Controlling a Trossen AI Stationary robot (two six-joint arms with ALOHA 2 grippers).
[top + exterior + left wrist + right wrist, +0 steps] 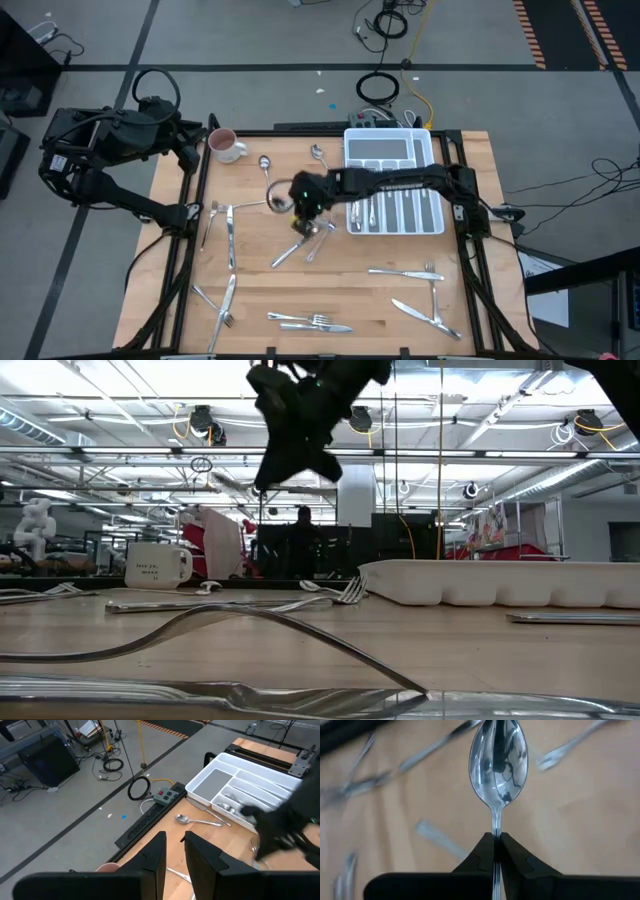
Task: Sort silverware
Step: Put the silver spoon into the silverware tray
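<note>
Left gripper (172, 855) parks at the table's 10 o'clock corner, just beside the mug (224, 146). Fingers (155, 852) sit close with a thin gap and nothing between them; it looks idle, kept out of the right arm's way.

Loose silverware, left to right in the high view, rough counts since pieces overlap:
- two or three at 9 o'clock, incl. a knife (230, 232)
- two or three at 7 o'clock, incl. a fork (224, 312)
- one spoon (265, 163) at 11 o'clock
- two or three at 6 o'clock, a fork (318, 320) among them
- one spoon (319, 154) at 12 o'clock, beside the tray
- a crossed heap (305, 240) at centre, maybe four; can't split them
- about four at 5 o'clock, incl. a knife (412, 310)

Roughly seventeen loose. More lie in the tray's (390, 140) long slots at 2 o'clock; number can't be told.

Right gripper (496, 842) hangs at table centre above the heap, clamped on a spoon (498, 760) by the neck, bowl pointing forward. Gripping the thin neck probably keeps the bowl clear for lowering into a slot. The low view shows this gripper well above the table, so the spoon is airborne, not resting.

Judgement: mid-transfer, spoon likely bound for the tray; most sorting not yet done.
</note>
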